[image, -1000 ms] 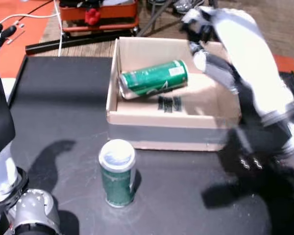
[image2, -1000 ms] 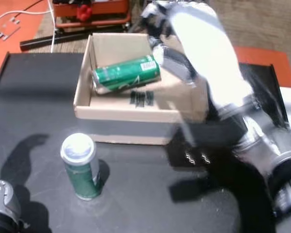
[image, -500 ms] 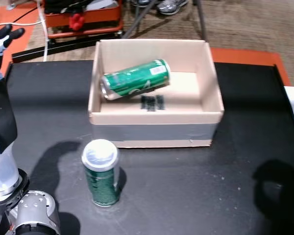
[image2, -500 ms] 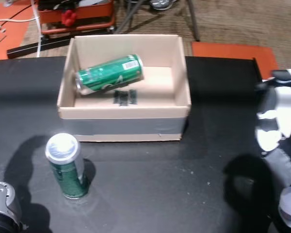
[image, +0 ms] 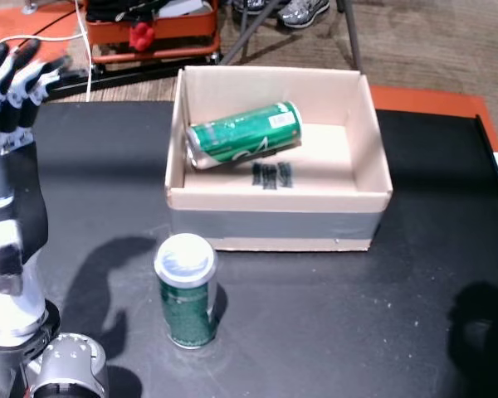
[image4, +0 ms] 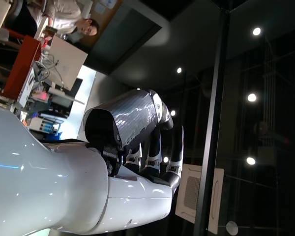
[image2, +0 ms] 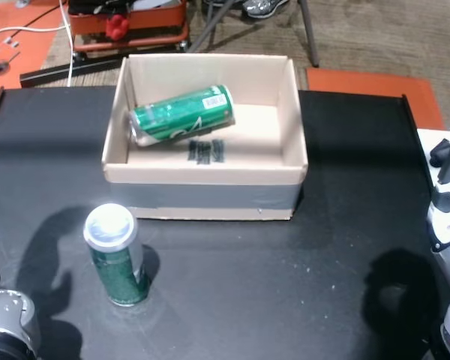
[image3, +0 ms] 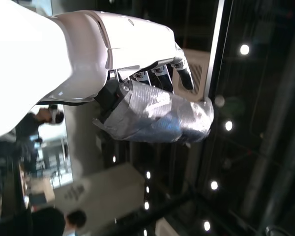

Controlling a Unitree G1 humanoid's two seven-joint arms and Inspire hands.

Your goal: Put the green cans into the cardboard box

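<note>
Cardboard box (image: 274,225), frame centre: one green can (image: 244,134) lying inside. Second can (image: 186,290) upright, lower left. Left hand (image: 10,124) empty, fingers spread; right hand (image2: 448,196) empty, fingers apart.

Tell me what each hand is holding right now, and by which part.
Nothing is held. The left hand is open and empty, raised at the table's left edge. The right hand is empty too. One green can stands on the table; the other lies in the cardboard box.
</note>
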